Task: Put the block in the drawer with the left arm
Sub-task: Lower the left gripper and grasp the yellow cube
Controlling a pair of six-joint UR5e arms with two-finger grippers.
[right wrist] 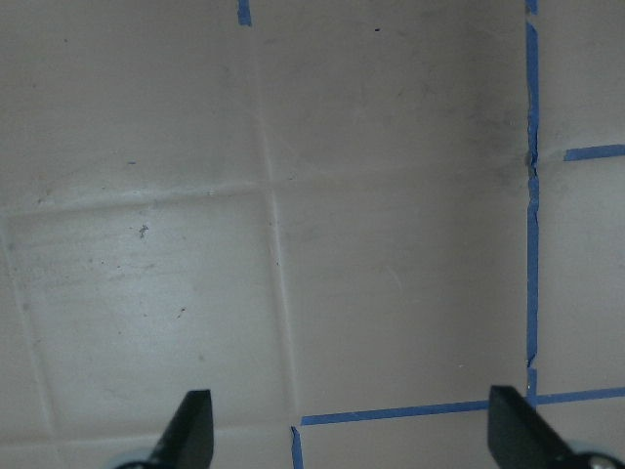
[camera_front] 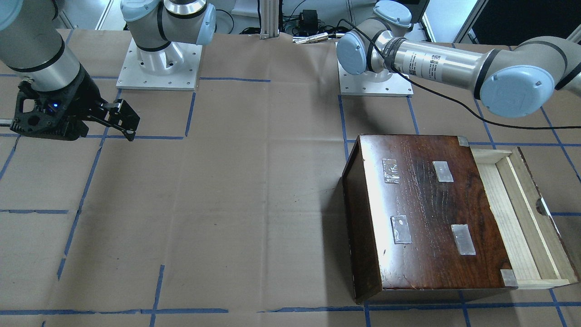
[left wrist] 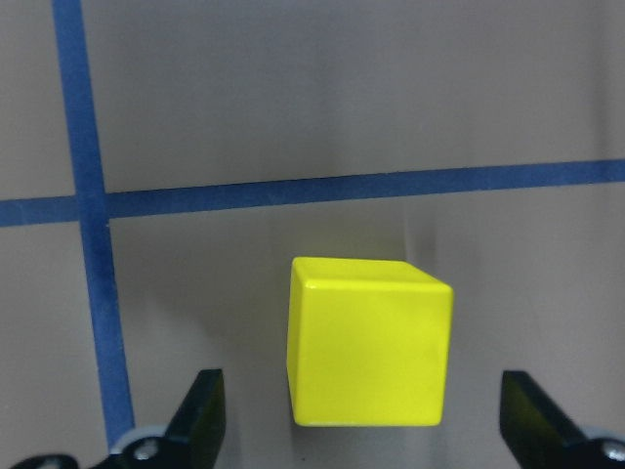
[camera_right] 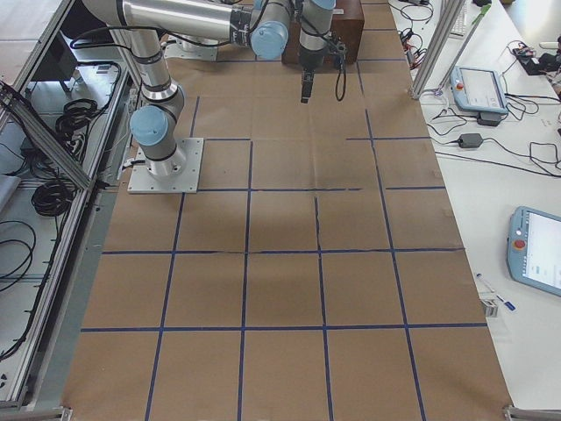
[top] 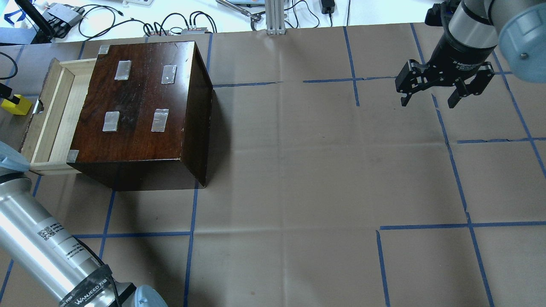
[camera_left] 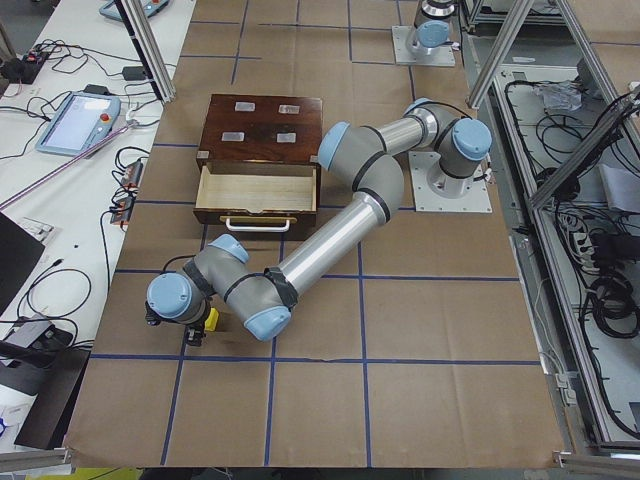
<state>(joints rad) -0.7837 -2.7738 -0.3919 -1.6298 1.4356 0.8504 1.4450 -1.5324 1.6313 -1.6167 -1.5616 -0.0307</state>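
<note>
The yellow block [left wrist: 369, 342] sits on the brown paper between the fingers of my left gripper [left wrist: 366, 415], which is open, with a gap on each side of the block. The block also shows at the left edge of the overhead view [top: 16, 105], just outside the drawer's front panel. The drawer [top: 55, 106] is pulled open from the dark wooden box [top: 140, 106], and its pale tray [camera_front: 522, 213] looks empty. My right gripper [top: 443, 91] hangs open and empty above the table, far from the box. Its fingers [right wrist: 190, 430] frame bare paper.
The table is covered in brown paper with a grid of blue tape [top: 192, 234]. Cables and devices lie along the white back edge [top: 179, 25]. The left arm's long silver link [camera_front: 435, 61] reaches past the box. A tablet [camera_left: 75, 120] lies on the side bench.
</note>
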